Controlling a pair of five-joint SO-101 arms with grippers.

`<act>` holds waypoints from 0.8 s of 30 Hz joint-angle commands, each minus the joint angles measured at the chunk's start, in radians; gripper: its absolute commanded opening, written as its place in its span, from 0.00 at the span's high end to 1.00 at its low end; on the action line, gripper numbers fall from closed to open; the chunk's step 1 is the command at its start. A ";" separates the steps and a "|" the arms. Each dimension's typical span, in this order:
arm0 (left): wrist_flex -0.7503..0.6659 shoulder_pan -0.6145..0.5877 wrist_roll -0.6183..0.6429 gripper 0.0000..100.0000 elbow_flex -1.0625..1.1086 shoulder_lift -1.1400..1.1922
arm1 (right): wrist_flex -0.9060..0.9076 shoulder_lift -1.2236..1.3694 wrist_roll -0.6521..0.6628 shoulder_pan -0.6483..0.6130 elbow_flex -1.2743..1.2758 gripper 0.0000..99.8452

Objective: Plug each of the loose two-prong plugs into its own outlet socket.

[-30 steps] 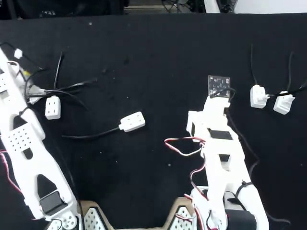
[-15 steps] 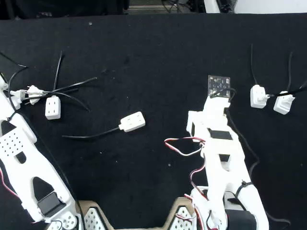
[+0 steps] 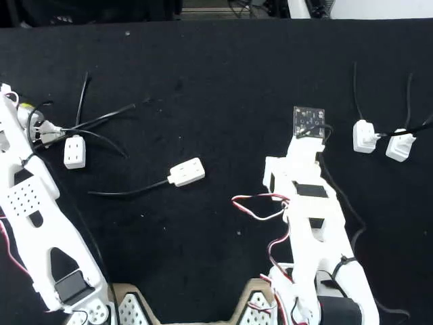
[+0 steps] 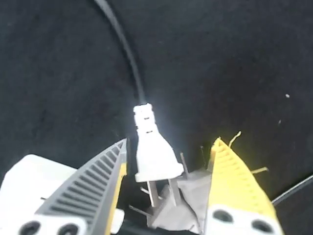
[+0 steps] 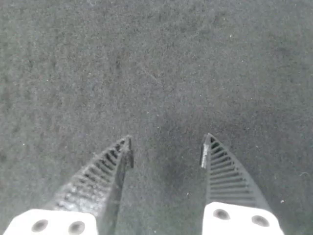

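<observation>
The left gripper [image 4: 171, 141] has its jaws apart, one finger grey and ribbed, the other faced in yellow. Between them lies a white two-prong plug [image 4: 152, 152], closer to the grey finger than to the yellow one; whether it touches that finger cannot be told. Its prongs point back toward the gripper's base, and its black cord [image 4: 128, 54] runs out past the fingertips. Just behind it, against the yellow finger, sits a second plug [image 4: 183, 203] in shadow. Outside the grey finger lies a white outlet block [image 4: 29, 178].

The right gripper [image 5: 167, 138] also has its jaws spread, with bare black cloth [image 5: 161, 63] between and beyond them. In the high view, two further outlet blocks [image 3: 364, 135] [image 3: 400, 145] lie off to its side, each with a cord.
</observation>
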 commanded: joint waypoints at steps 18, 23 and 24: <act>-0.063 -0.033 0.098 0.96 -0.004 0.066 | 0.005 -0.038 -0.008 -0.012 -0.056 0.78; -0.015 -0.002 0.100 0.96 -0.022 0.057 | 0.005 -0.038 -0.008 -0.012 -0.056 0.78; 0.003 -0.001 0.100 0.96 -0.050 0.052 | 0.005 -0.038 -0.008 -0.012 -0.056 0.78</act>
